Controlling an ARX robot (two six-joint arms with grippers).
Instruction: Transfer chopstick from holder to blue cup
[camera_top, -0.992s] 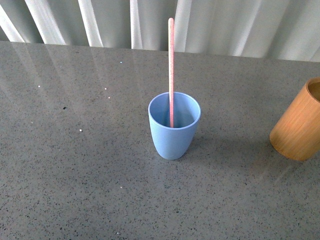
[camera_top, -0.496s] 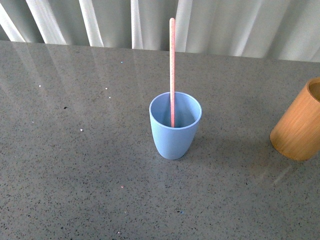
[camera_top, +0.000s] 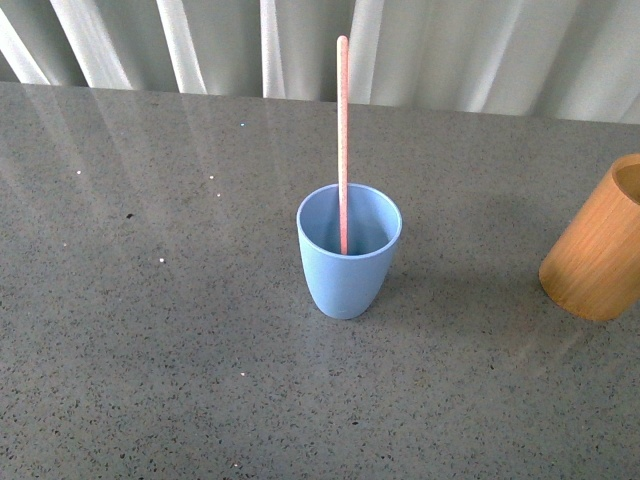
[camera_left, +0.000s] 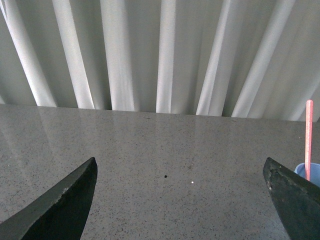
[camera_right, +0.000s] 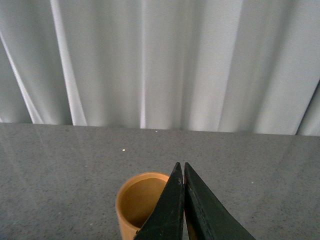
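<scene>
1. Chopstick (camera_top: 342, 140) stands nearly upright inside the blue cup (camera_top: 349, 275), its lower end down in the cup and its upper part rising well above the rim, against the pale curtain (camera_top: 450, 50) behind.
2. Blue cup sits upright near the middle of the grey speckled worktop (camera_top: 150, 330) in the front view.
3. Wooden holder (camera_top: 598, 245) stands on the worktop well to the right of the cup, cut off by the picture's edge; nothing shows inside it in the right wrist view.
4. Left end effector (camera_left: 180, 200) has its two dark fingers (camera_left: 65, 205) spread wide apart and holds nothing. In its wrist view the chopstick and a sliver of the blue cup's rim show beyond one finger, well apart from the gap.
5. Right end effector (camera_right: 182, 172) has its fingers pressed together with nothing between them. It hangs just over the holder's open mouth (camera_right: 142, 200), the tips near the rim.
6. Neither arm shows in the front view.
</scene>
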